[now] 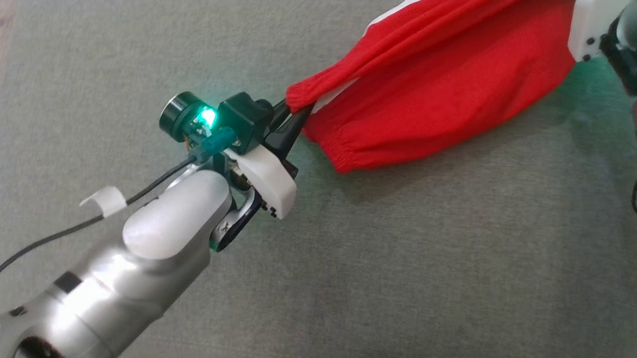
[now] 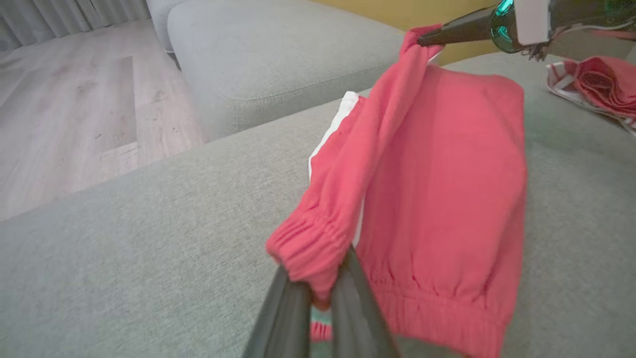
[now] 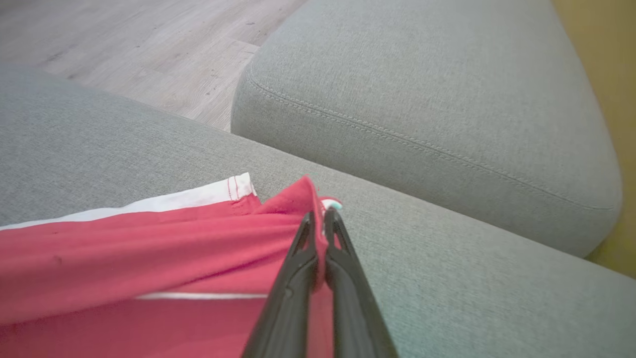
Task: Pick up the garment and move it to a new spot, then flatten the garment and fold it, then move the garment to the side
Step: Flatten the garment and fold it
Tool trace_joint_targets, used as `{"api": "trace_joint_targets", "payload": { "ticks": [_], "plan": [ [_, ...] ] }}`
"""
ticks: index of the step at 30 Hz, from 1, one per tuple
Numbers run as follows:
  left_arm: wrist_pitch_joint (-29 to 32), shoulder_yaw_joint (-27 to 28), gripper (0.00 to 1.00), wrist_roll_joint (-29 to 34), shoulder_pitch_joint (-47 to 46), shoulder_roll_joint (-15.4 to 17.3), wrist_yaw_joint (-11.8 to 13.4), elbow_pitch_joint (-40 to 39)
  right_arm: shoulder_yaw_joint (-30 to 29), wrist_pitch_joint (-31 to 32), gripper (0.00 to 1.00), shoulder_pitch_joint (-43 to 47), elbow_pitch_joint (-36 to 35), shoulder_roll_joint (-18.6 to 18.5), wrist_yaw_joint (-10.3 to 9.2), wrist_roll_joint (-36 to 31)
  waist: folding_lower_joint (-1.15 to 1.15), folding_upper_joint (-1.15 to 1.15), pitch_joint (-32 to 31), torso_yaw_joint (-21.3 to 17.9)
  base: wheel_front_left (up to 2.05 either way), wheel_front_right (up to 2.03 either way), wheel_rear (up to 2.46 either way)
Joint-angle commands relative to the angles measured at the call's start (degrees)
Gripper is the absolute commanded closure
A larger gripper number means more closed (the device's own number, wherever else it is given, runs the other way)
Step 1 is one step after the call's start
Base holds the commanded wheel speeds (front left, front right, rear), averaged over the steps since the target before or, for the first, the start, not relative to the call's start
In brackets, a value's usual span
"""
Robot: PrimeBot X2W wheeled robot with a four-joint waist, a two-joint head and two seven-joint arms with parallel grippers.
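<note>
Red knit garment stretched lengthwise over grey fabric sofa: left tool pinches its cuff, right tool its opposite end.

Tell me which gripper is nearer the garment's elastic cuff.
Left. The left gripper pinches the elastic cuff itself; the right gripper grips the garment at its far end.

1. The left gripper, its two long dark fingers pressed together, pinches the ribbed cuff of a red knit garment with a white stripe.
2. The garment stretches to the upper right, up to the right arm's white plastic housing.
3. Beneath it lies a grey-green woven fabric cushion; a small green light glows on the left wrist.
</note>
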Motion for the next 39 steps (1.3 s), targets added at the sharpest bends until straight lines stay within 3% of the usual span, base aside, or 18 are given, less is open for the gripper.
{"api": "trace_joint_targets", "payload": {
  "ticks": [1, 14, 15, 16, 17, 27, 39],
  "plan": [
    [-0.84, 2.32, 1.0, -0.18, -2.89, 0.74, -0.37, 0.4, 0.18, -1.29, 1.0, -2.59, 0.33, 0.33, -0.06, -0.07, -0.01, 0.0, 1.46, 1.4, 0.0, 0.0, 0.0],
    [-2.52, 1.45, 1.0, 0.08, -5.03, -3.21, -1.88, 5.71, 1.8, -7.68, 1.0, -8.59, 10.38, 0.73, -0.06, -0.84, -0.01, 0.0, 2.85, 3.53, 0.0, 0.0, 0.0],
    [-2.58, 1.39, 0.76, 0.09, -5.2, -3.51, -1.95, 6.14, 1.92, -8.6, 0.3, -9.0, 10.88, 1.03, -0.06, -0.66, -0.01, 0.0, 2.94, 3.7, 0.0, 0.0, 0.0],
    [-2.64, 1.34, 0.33, 0.11, -5.35, -3.8, -1.94, 6.6, 1.9, -9.08, 0.0, -9.38, 11.64, 1.21, -0.06, -0.43, -0.01, 0.0, 3.0, 3.83, 0.0, 0.0, 0.0],
    [-2.75, 1.28, 0.0, 0.17, -5.47, -4.06, -1.87, 7.07, 2.07, -9.51, 0.0, -9.78, 12.39, 1.27, -0.06, -0.45, -0.01, 0.0, 3.06, 3.94, 0.0, 0.0, 0.0],
    [-5.4, 1.45, 0.0, 0.16, -4.78, -4.56, -1.28, 11.03, 0.91, -16.26, 0.0, -10.71, 17.94, 1.69, -0.06, 1.63, -0.01, 0.0, 0.63, 3.0, 0.0, 0.0, 0.0],
    [-5.79, 2.37, 0.0, -2.22, 0.28, -1.14, 0.46, 11.88, 3.14, -23.58, 0.0, -5.65, 17.25, 1.3, -0.06, 10.01, -0.01, 0.0, -7.9, -1.16, 0.0, 0.0, 0.0]
  ]
}}
